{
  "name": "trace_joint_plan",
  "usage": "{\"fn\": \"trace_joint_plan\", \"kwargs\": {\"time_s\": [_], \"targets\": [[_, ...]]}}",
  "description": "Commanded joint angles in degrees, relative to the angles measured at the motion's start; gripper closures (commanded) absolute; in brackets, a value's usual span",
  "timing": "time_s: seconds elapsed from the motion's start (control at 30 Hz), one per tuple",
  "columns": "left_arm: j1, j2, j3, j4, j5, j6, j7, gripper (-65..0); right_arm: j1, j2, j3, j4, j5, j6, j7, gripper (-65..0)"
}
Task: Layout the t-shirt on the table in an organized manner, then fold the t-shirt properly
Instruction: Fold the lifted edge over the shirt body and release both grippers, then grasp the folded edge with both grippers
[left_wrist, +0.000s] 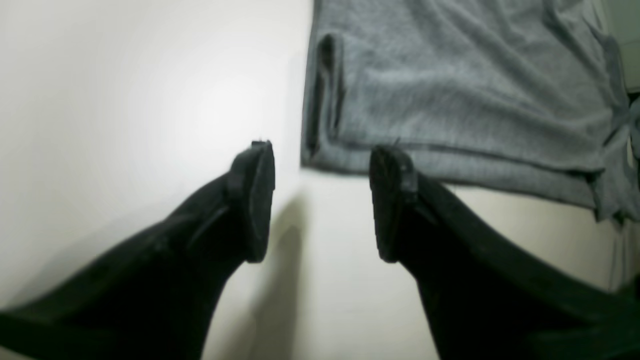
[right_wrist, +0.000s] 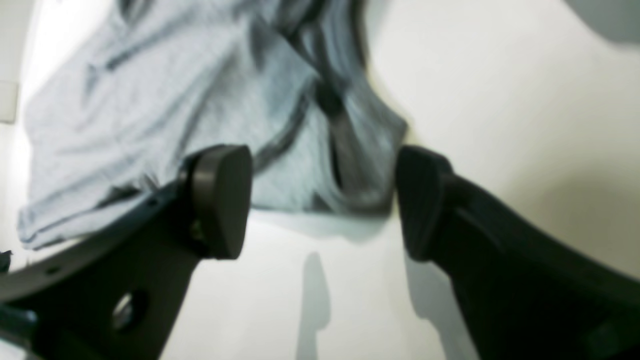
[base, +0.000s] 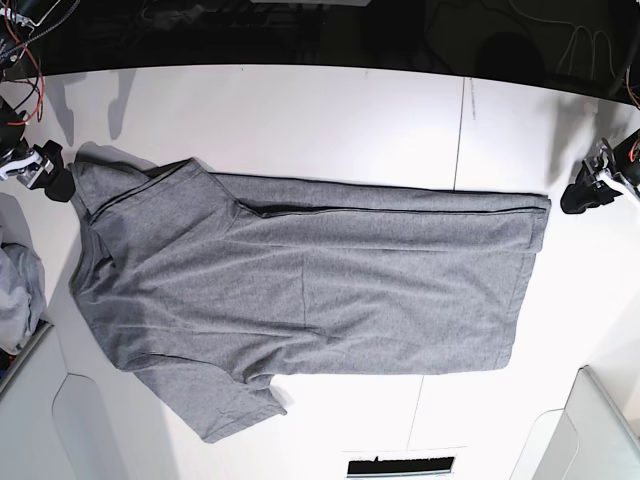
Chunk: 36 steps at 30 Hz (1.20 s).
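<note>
The heather-grey t-shirt (base: 300, 290) lies flat across the white table (base: 300, 110), neck end to the left, hem to the right, and its far long edge is folded over. My left gripper (base: 578, 197) is open and empty just off the far hem corner. In the left wrist view the open gripper (left_wrist: 325, 200) is just short of the folded hem corner (left_wrist: 450, 90). My right gripper (base: 58, 183) is open and empty at the far shoulder and sleeve end. In the right wrist view the open gripper (right_wrist: 320, 202) faces the bunched shirt edge (right_wrist: 350, 165).
A paler bluish-grey cloth bundle (base: 15, 290) lies at the left edge. Light grey angled bins stand at the near left (base: 60, 430) and near right (base: 600, 430). A thin dark seam (base: 462, 130) crosses the table. A dark slot (base: 400, 465) is at the near edge.
</note>
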Motion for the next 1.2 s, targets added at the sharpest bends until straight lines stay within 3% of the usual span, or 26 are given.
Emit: {"fn": "trace_joint_plan", "kwargs": {"time_s": [0.0,0.2,0.43,0.6,0.8,0.97,1.17], "targets": [[0.6,-1.3,-1.1,1.7,-1.8,-0.7,-0.8,-33.1,-0.3,1.6,0.9,1.0,0.2,0.1,2.1,-44.5],[6.2,2.2,-1.9,11.8,-5.2,-0.7,8.1,-33.1,0.3,1.4,0.5,1.0,-1.5,-0.6,3.2,-44.5],[6.6,6.8,-1.9,15.1,-3.0,-0.7,6.2,-33.2,0.4,1.2,0.4,-2.4,-3.4,-1.6,4.7,-44.5],[5.2,6.6,-1.9,15.1,0.8,-0.7,4.1,-40.9,3.8,1.1,0.4,-9.7,-1.6,-1.0,5.4,-44.5],[4.2,5.6,-1.9,15.1,2.6,-0.7,3.5,-40.9,7.6,1.1,-1.0,-16.8,0.2,-0.6,5.3,-44.5],[2.6,5.6,-1.9,15.1,6.6,-0.7,1.3,-40.9,8.7,1.1,-3.1,-17.2,0.8,-0.2,5.0,-44.5],[1.8,5.6,-1.9,14.8,7.2,-0.7,1.1,-40.9,10.1,-0.4,-4.5,-17.2,1.1,0.1,5.0,-44.5]]}}
